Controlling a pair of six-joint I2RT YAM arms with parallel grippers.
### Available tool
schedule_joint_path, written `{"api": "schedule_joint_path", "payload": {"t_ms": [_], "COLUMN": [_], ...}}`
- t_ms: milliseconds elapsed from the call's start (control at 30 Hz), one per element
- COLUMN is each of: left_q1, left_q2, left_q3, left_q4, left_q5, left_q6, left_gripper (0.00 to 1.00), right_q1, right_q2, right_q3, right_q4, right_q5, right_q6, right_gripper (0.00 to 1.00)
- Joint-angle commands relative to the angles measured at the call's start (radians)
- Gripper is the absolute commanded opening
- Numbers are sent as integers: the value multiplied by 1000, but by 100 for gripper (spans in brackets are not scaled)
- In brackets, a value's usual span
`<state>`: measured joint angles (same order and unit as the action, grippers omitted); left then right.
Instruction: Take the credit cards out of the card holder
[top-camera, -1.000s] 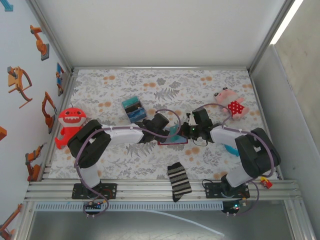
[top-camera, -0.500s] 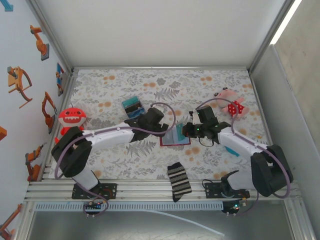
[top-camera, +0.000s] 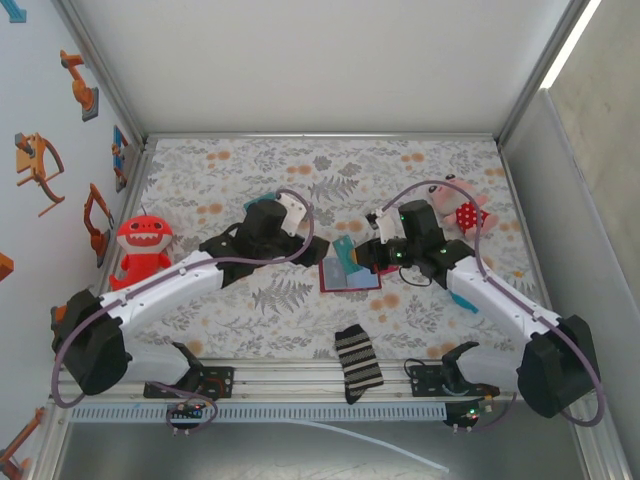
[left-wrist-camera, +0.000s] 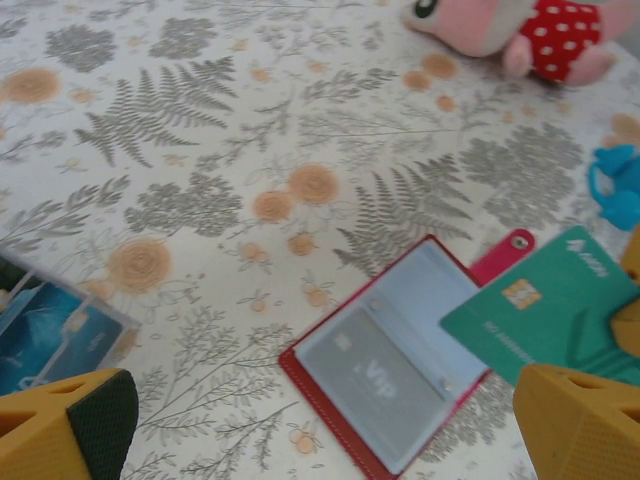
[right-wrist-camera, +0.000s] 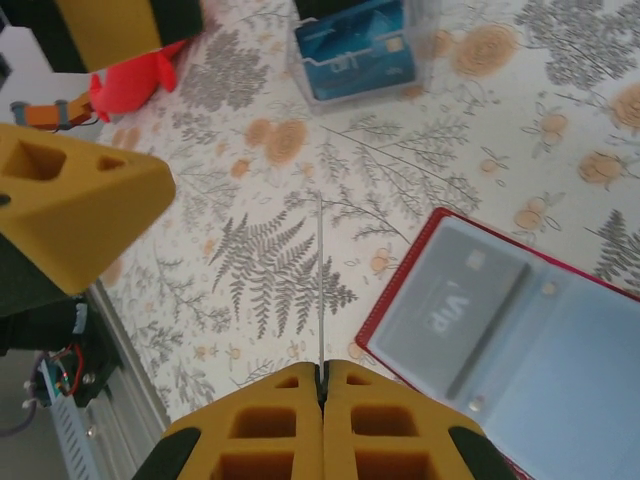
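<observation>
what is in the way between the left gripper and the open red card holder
Nothing visible. Only bare floral tablecloth lies between the open left gripper and the dark-red folding card holder. The teal plastic card in the shut right gripper hangs at the holder's far side.

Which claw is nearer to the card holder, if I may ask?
Right. The right claw, pinching a teal card, is right beside the card holder; the open left claw is farther left.
</observation>
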<state>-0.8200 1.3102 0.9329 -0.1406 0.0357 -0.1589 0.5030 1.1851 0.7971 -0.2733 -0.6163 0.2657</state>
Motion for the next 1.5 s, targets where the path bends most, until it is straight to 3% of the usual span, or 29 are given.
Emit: {"api": "schedule_joint_path", "payload": {"t_ms": [0, 200, 433, 567, 767, 867, 1000, 1067, 1133, 1200, 1233, 1467], "left_q1": [18, 31, 31, 31, 31, 30, 31, 31, 31, 31, 32, 49], "left_q2": [-24, -22, 14, 32, 44, 44, 44, 39, 31, 13, 1, -127], "left_q3": [11, 50, 108, 126, 132, 131, 127, 121, 115, 95, 84, -19], "left_q4": [-47, -75, -159, -190, -235, -248, -256, -254, -248, -218, -207, -71], "left_q5": [186, 349, 448, 526, 591, 615, 628, 630, 628, 614, 607, 499], "left_q6": [110, 217, 288, 313, 345, 357, 367, 375, 386, 377, 375, 283], "left_gripper": [97, 100, 85, 69, 38, 29, 4, 0, 0, 0, 0, 0], "right_q1": [13, 40, 83, 96, 103, 103, 104, 104, 104, 103, 103, 101], "right_q2": [-18, -5, 13, 25, 34, 34, 33, 34, 33, 24, 14, -64], "right_q3": [48, 104, 146, 157, 175, 181, 181, 182, 180, 173, 167, 99], "right_q4": [-41, -127, -213, -224, -242, -247, -237, -235, -230, -221, -210, -79], "right_q5": [-83, -148, -178, -180, -193, -188, -188, -186, -171, -133, -107, 15], "right_q6": [-96, -199, -293, -313, -341, -350, -351, -350, -343, -331, -320, -197], "right_gripper": [0, 0, 0, 0, 0, 0, 0, 0, 8, 30, 36, 48]}}
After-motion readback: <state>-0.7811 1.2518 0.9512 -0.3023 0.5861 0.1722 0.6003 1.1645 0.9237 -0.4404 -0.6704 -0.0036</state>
